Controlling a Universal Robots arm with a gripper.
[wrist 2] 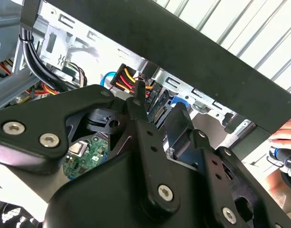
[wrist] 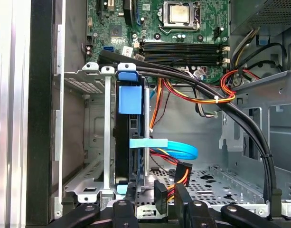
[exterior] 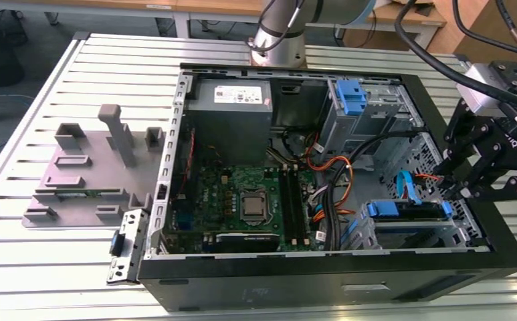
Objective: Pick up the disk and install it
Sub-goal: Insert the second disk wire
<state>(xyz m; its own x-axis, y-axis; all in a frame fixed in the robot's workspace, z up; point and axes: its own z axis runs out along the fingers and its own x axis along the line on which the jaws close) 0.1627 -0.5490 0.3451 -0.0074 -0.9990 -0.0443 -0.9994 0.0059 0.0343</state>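
The gripper point(exterior: 469, 190) hangs over the computer case's edge at the exterior view's right, black linkages angled down toward the drive cage point(exterior: 416, 234). The jaws stand slightly spread with nothing between them; in the first wrist view the two fingertips point(wrist: 160, 194) sit apart just above the perforated case floor, close beside a black connector with red, yellow and orange wires point(wrist: 182, 173).

And there's the disk point(wrist: 130, 142), seated on edge in the metal drive cage point(wrist: 95, 137), blue rails showing at its end and a blue tab across it. In the exterior view the disk point(exterior: 405, 210) lies in the cage at the case's near right corner, just beside the gripper. A light-blue data cable point(wrist: 176, 148) curls away from it.

Further out, the motherboard point(exterior: 240, 200) fills the case floor, the CPU socket point(exterior: 253, 206) at its middle, and the grey power supply point(exterior: 231, 100) sits at the far end. The open computer case point(exterior: 330, 281) rests on a slatted metal table point(exterior: 53, 267), with a grey fixture block point(exterior: 89, 174) at the exterior view's left. A person's hand point(wrist 2: 285, 147) shows at the edge of the second wrist view.
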